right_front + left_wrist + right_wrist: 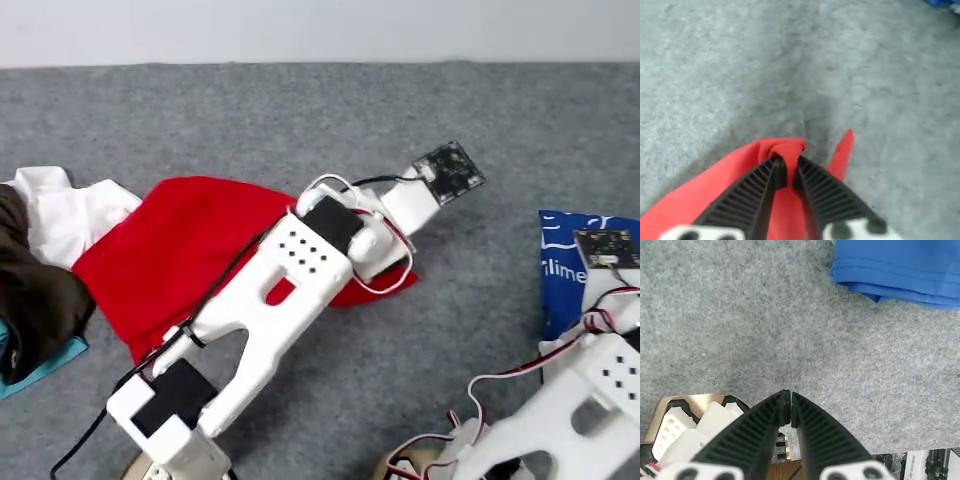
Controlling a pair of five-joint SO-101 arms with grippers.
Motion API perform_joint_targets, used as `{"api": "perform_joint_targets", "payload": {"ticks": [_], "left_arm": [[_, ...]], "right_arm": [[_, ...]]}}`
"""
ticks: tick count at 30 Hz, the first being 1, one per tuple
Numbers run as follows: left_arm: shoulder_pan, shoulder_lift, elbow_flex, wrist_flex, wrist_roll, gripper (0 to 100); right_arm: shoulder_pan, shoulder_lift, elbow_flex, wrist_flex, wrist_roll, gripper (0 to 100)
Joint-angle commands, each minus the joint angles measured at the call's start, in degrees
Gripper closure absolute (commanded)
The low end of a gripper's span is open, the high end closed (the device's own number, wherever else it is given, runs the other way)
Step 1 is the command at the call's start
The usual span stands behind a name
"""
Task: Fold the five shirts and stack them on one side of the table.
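At the middle of the worktop (500, 130): red shirt (190, 250), bunched edge clamped in left pincer (788, 162), fold seemingly in hand, edge next to be drawn across; right pincer (789, 396) together, empty.

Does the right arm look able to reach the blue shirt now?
Probably yes: the right gripper is shut and empty, and only bare mat lies between it and the blue shirt.

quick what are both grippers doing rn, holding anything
Left gripper: closed, pinching a fold of the red shirt.
Right gripper: closed, holding nothing.
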Motion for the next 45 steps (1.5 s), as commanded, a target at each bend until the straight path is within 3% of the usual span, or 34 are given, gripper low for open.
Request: {"api": "perform_joint_targets", "payload": {"ticks": [1,5,10,17,20,28,38,45], "left_arm": [[0.79,-1.14,-5.05,5.63,1.41,84],[-1.05,-3.78,-7.43,9.14,2.11,82],[-6.33,-7.47,-7.52,11.34,0.97,82],[-20.92,-10.64,-7.43,18.37,-0.35,83],[-27.87,-12.92,-7.16,19.43,-0.18,83],[-37.54,-15.12,-6.55,24.53,-0.35,83],[-41.93,-15.56,1.27,22.59,-0.09,83],[-42.81,-15.56,4.88,20.13,0.09,83]], "right_arm": [[-0.66,-1.1,-0.44,1.63,-0.53,97.9],[-6.37,-1.01,-0.44,1.36,-0.7,97.9],[-21.76,-0.4,-0.53,0.48,-9.41,97.7],[-40.92,14.37,-0.97,0.84,-27.25,79.4],[-46.46,20.7,-1.05,-0.04,-28.92,78.1],[-55.08,30.9,-6.33,-7.08,-27.34,77.9],[-62.64,42.42,-7.12,-17.1,-27.43,77.9],[-62.99,49.45,-7.12,-23.34,-27.34,78.3]]}}
